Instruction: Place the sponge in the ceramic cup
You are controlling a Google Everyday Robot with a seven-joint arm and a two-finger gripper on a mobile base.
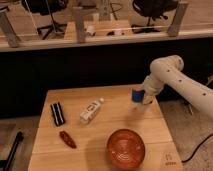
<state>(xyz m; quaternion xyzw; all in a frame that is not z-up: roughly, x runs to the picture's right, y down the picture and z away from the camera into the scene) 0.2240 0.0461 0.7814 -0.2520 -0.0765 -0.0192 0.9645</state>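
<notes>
We see gripper (143,101) at table (100,137) 3 o'clock pinching sponge (136,95): probably light, squashy; hold mid-sides.

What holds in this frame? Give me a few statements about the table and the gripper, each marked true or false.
1. The sponge is at the gripper, over the table's far right part. True.
2. The orange bowl stands at the far left corner. False: it is at the near edge, right of centre.
3. The white bottle lies on its side. True.
4. The red object is in the bowl. False: it lies on the table, left of it.
</notes>
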